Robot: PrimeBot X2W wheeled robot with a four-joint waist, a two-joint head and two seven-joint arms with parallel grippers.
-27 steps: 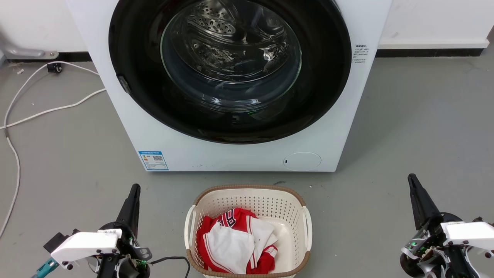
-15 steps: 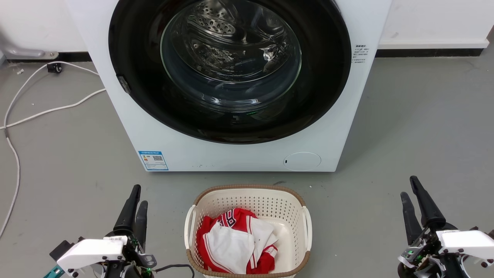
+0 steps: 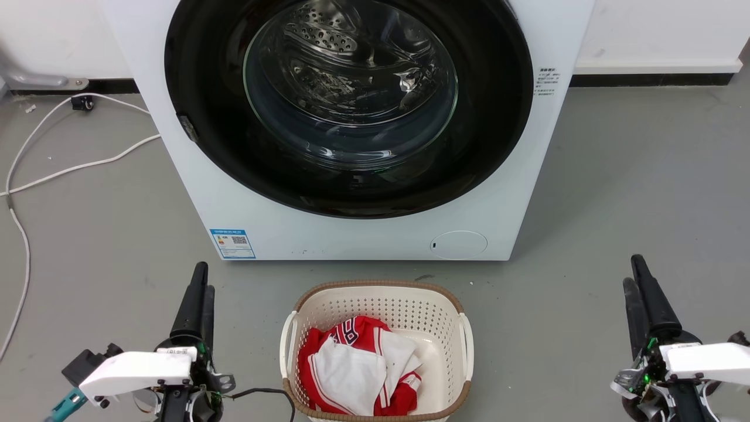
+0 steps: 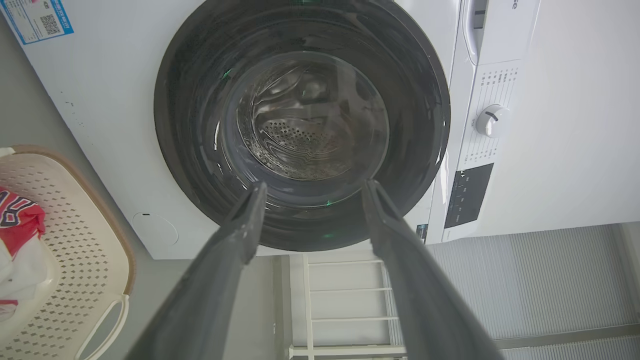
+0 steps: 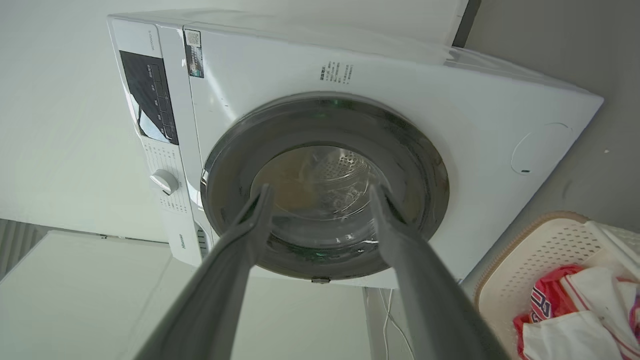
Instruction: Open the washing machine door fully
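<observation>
The washing machine is a white front-loader standing straight ahead of me. The washing machine door, a glossy black disc with a clear glass bowl, lies flat against its front. My left gripper hovers over the floor at lower left, well short of the machine. In the left wrist view the left gripper is open and empty, pointing at the door. My right gripper is at lower right, also apart from the machine. The right gripper is open and empty, facing the door.
A cream perforated laundry basket with red and white clothes sits on the grey floor between my arms, just in front of the machine. White cables trail across the floor at left. A small round white flap is low on the machine's front.
Both grippers have opened, so both fingers of each show where only one showed before, and their tips now reach slightly nearer the machine. The door has not moved.
</observation>
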